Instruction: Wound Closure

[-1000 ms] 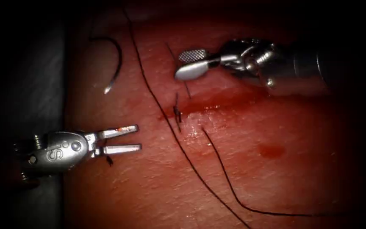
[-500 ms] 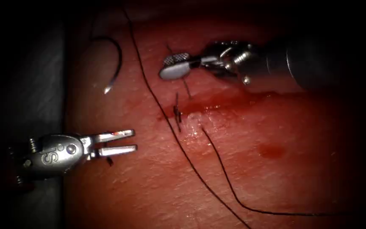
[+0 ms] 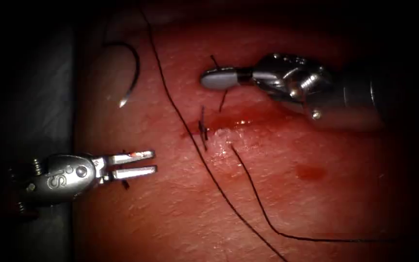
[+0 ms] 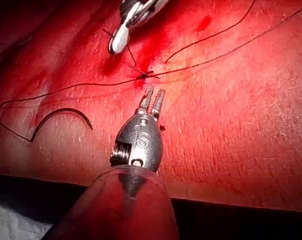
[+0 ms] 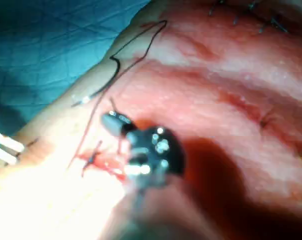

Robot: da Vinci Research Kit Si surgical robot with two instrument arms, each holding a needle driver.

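Up at the upper left of the endoscope frame we see the needle (image 3: 131, 73) lying free on the tissue (image 3: 316, 204), well left of the cut (image 3: 248, 119), with no tool holding it. From it the thread (image 3: 209, 172) runs diagonally down past the knot (image 3: 203, 128) at the cut's left end. Our right tool (image 3: 217, 78), at upper centre, has its jaws closed on a short cut end of thread (image 3: 223, 99) just above the knot. Our left tool (image 3: 144, 163), at lower left, has its jaws slightly parted and grips nothing. Red fluid (image 3: 310, 171) spots the tissue at right
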